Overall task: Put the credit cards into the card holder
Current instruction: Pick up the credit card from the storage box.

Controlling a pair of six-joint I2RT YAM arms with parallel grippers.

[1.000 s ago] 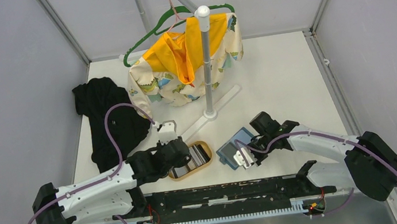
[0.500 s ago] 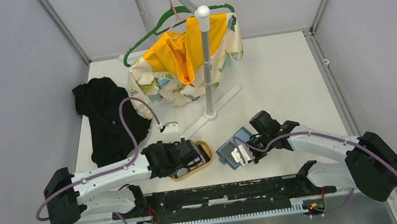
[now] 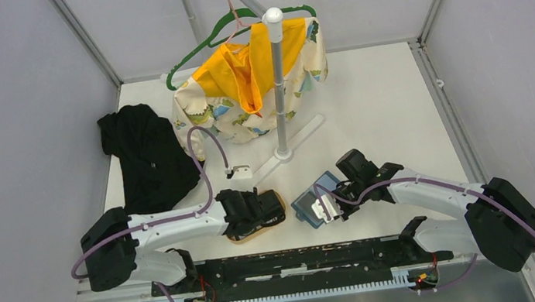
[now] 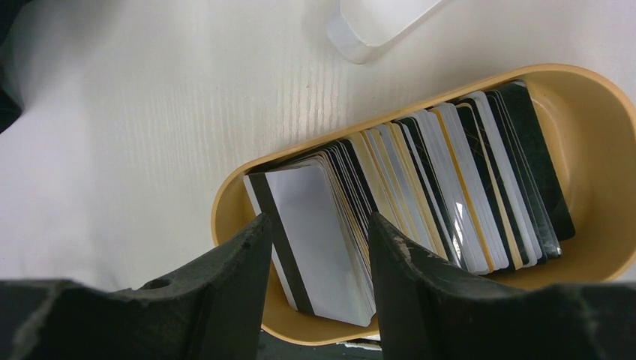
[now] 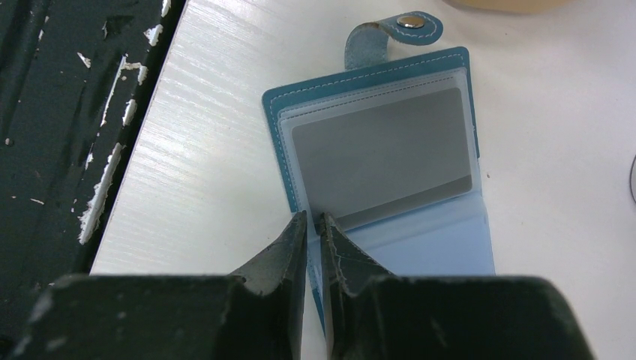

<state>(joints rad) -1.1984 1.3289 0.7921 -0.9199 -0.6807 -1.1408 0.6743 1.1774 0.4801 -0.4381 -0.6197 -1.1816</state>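
Left wrist view: the left claw (image 4: 319, 232) hangs apart over the credit cards (image 4: 420, 195) stacked in the tan tray (image 4: 600, 150), ready to pick. To its right, the right claw (image 5: 315, 225) pinches the open card holder (image 5: 382, 150) by its edge. Next, it should close on one card only.

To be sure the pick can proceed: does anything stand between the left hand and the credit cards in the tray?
Nothing visible does. The open left hand hovers over the black, white and grey plastic credit cards in the tan oval wooden tray, with only air between.
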